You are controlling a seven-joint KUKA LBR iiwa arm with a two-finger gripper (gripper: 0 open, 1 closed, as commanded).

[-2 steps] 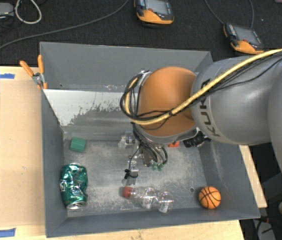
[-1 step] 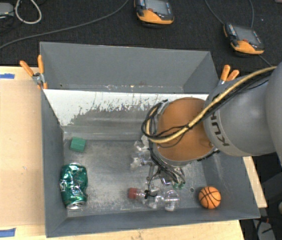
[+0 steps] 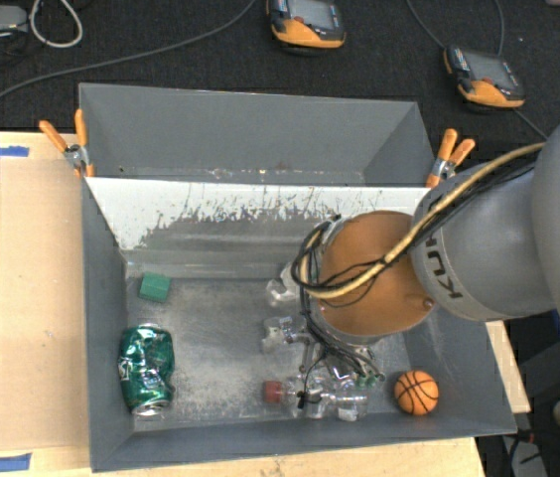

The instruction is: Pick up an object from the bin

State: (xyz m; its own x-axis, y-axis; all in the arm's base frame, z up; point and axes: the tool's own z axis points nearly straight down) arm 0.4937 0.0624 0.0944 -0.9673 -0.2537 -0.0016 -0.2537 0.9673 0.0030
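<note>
My gripper (image 3: 326,374) hangs below the arm's orange cover, low in the bin's front right part. It is right over a clear crushed plastic bottle (image 3: 338,402) with a red cap, which lies along the front wall. A small orange ball (image 3: 417,393) with dark lines rests just right of the bottle in the front right corner.
A crushed green can (image 3: 147,368) lies at the front left. A small green cube (image 3: 155,287) sits further back on the left. The arm comes in from the right over the bin's right wall.
</note>
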